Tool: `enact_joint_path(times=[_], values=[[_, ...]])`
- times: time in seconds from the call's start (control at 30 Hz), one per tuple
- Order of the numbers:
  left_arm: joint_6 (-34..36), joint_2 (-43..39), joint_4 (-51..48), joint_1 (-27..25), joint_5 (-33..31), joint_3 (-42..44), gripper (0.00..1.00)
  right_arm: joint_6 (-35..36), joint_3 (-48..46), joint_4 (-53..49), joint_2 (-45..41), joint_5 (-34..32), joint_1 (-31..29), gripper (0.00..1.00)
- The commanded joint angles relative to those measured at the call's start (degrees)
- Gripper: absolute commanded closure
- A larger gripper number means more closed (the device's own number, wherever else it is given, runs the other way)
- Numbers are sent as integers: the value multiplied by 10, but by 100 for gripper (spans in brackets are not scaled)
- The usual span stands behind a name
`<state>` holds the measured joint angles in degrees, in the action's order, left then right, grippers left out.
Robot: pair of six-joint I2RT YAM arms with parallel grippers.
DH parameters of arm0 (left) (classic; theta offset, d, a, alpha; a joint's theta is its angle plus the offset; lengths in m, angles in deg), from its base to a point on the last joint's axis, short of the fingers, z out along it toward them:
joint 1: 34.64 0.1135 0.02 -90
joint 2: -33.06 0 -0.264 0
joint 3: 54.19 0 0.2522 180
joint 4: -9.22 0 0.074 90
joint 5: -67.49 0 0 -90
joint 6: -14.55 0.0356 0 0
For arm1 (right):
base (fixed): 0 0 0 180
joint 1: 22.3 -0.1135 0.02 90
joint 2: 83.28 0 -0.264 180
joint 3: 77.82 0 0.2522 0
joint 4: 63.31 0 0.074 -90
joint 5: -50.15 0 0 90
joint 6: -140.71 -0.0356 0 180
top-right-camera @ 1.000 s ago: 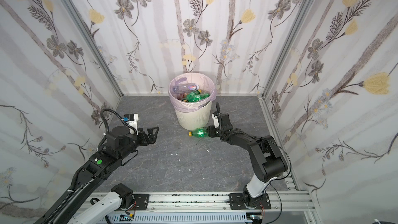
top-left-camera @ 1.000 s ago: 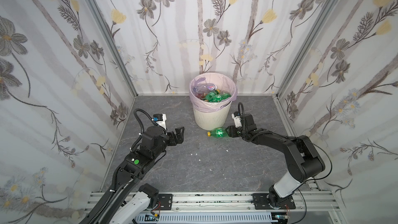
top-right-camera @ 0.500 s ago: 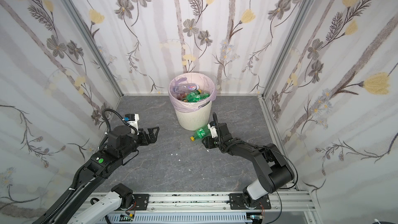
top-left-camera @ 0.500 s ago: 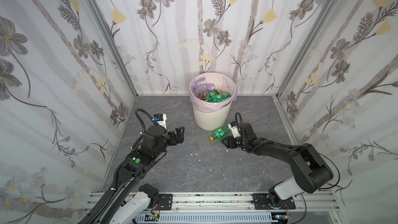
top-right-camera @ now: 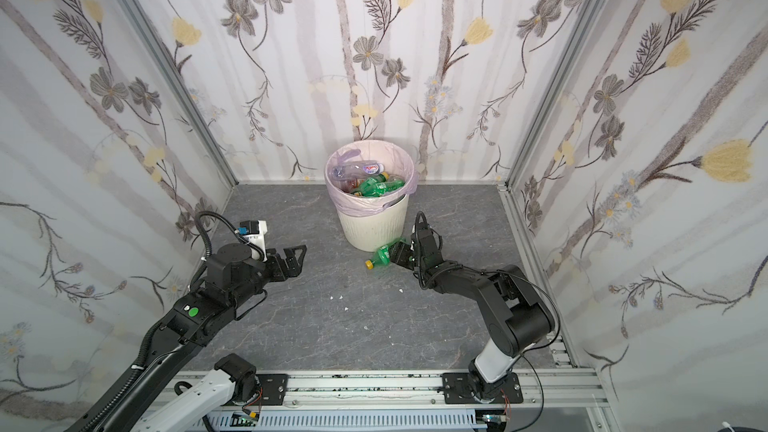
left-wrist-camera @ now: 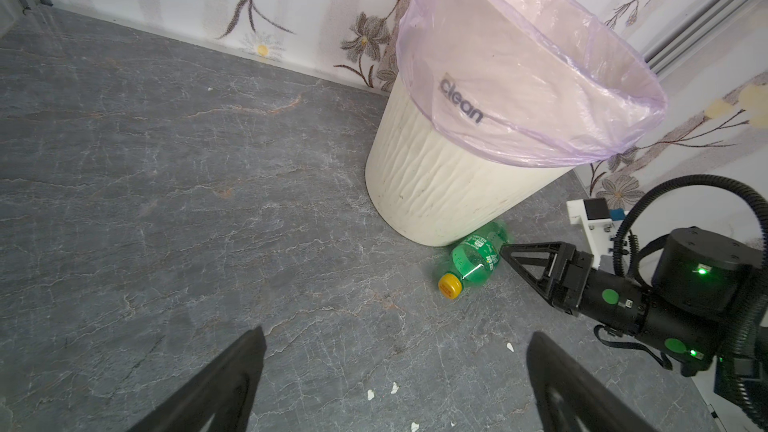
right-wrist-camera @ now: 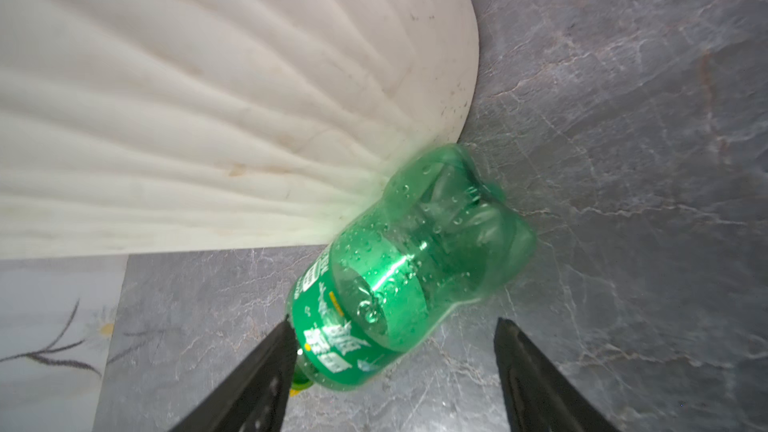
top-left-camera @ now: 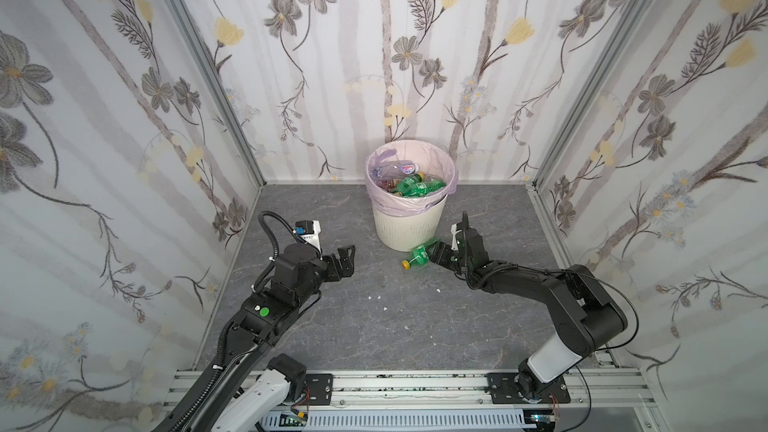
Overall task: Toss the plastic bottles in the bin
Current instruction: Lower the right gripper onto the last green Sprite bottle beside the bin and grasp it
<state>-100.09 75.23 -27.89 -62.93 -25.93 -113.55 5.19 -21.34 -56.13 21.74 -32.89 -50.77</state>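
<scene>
We count several bottles in bin. One green bottle unbinned, on table, touching bin foot at 5 o'clock. Right gripper jaws apart astride it, no grip. Left gripper wide open, empty.

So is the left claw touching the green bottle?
Apart. In a top view the left gripper hangs far from the green bottle, bare floor between.

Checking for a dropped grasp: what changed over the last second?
The right gripper opened wider, releasing the green bottle, which turned slightly, cap toward the front, and lies against the bin. Left gripper, bin: unchanged.
</scene>
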Motion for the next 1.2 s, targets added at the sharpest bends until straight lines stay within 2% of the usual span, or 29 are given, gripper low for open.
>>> enact_joint_path(times=[0.0, 0.27, 0.47, 0.67, 0.8, 1.03, 1.17], values=[[-6, -8, 13, 1, -6, 6, 0, -44, 23, 53, 32, -11, -6, 24], [-6, -9, 13, 1, -8, 8, 0, -35, 13, 67, 57, -5, -2, 25], [-5, 2, 13, 1, -6, 3, 0, -17, 19, 75, 77, 15, 23, 25], [-5, 0, 13, 1, -9, 5, 0, 29, 71, 4, 98, 1, 36, 24], [-4, 0, 13, 2, -13, 6, 0, 75, 96, -59, 95, -43, 37, 25], [-2, 13, 14, 2, -17, 7, 0, 147, 101, -158, 65, -105, 37, 28], [-5, 20, 14, 2, -16, 7, 0, 169, 90, -179, 51, -111, 38, 29]])
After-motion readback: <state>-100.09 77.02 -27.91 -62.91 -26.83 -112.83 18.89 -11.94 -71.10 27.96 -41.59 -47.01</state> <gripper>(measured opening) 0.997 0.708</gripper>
